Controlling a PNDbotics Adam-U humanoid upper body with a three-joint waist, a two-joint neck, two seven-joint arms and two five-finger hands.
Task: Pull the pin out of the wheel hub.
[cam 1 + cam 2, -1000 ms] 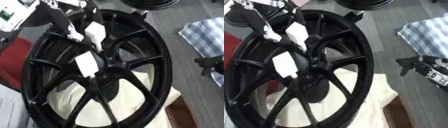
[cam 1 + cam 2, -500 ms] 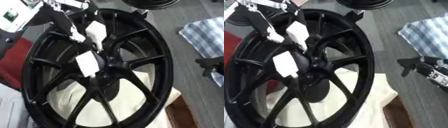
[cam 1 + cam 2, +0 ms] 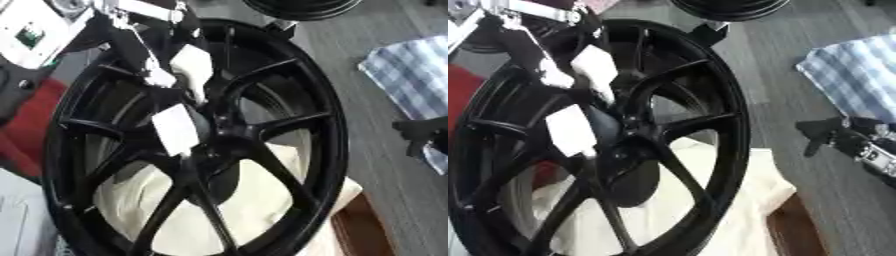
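**Pin:** can't make it out in either view. Judged to sit at the centre boss. Not seen free of the wheel anywhere, so I take it as not yet out.

**Wheel hub** (image 3: 223,145): black, multi-spoke, lying face-up and somewhat tilted, fills most of the frame. Lower rim rests on a cream cloth (image 3: 759,200), which shows through the spoke gaps.

**L hand** (image 3: 149,65): comes in from upper left and lies across the upper spokes. Two white pieces on the wheel, one over the boss and one higher up by a spoke. Hand touching or just above the hub face, can't say which. Open or closed on anything: cannot tell from these views.

**R hand** (image 3: 833,135): dark shape at the right edge, well apart from the wheel and idle. It is open and empty.

**Change vs 1.0 s and 0.5 s ago:** next to none. The wheel's white pieces sit at the same spots rel. to the spokes. Wheel same tilt, R hand same place.

**Meaning (judgement):** no pull stroke under way. Hand is prob. holding position or seeking purchase at the boss, so the task is at the grasp stage, extraction pending. Next move needs a confirmed hold on the pin, then a draw straight out along the hub axis. Risk: the tilted wheel may shift on the cloth if the pull goes off-axis.

**Surroundings:** checked cloth (image 3: 411,75) on the grey surface at right, and another dark round item (image 3: 297,7) at the top edge.
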